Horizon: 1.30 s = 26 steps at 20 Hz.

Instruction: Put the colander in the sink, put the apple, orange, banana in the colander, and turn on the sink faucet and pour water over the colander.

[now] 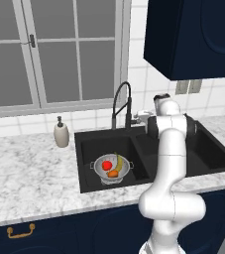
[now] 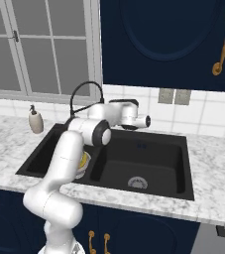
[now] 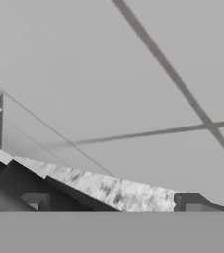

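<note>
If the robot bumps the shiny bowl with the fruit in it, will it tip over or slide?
The small shiny silver metal colander sits low on the flat floor of the matte black sink, so it would probably slide rather than tip. The red apple, orange fruit and yellow banana inside likely weigh it down, though the round ones might roll about.

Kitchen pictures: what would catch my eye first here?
The white arm rearing up in front of the black sink, its claw held near the black faucet. Then the shiny colander in the left basin, holding a red apple, an orange and a banana.
</note>
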Tool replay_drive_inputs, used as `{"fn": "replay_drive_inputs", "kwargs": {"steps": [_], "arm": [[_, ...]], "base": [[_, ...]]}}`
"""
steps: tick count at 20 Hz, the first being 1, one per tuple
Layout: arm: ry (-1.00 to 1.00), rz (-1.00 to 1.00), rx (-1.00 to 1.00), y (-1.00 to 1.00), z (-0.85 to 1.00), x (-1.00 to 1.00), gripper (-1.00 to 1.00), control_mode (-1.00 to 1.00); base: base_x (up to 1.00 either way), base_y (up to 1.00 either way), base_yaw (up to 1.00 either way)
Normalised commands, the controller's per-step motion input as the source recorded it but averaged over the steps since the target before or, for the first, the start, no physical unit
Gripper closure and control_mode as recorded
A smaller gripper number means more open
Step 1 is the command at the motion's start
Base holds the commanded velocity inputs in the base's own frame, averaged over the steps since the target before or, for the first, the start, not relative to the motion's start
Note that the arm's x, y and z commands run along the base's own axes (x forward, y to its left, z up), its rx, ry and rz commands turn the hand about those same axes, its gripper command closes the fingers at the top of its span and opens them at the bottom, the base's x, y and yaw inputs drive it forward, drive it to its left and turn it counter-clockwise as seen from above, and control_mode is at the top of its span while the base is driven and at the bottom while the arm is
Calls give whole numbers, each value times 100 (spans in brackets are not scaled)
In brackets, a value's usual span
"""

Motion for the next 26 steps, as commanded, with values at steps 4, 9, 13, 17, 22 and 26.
{"fn": "replay_drive_inputs", "kwargs": {"steps": [4,9,13,17,22,26], "arm": [[0,0,0,-14,-8,26,-100,-100],[0,-3,-3,0,-12,0,100,-100],[0,-7,-5,-24,-10,1,100,-100],[0,-10,-4,-64,-3,0,100,-100],[0,-14,-1,-90,-3,0,100,-100],[2,-16,0,-100,-6,-10,100,-100]], "base": [[0,0,0],[0,0,0],[0,0,0],[0,0,0],[0,0,0],[0,0,0]]}}
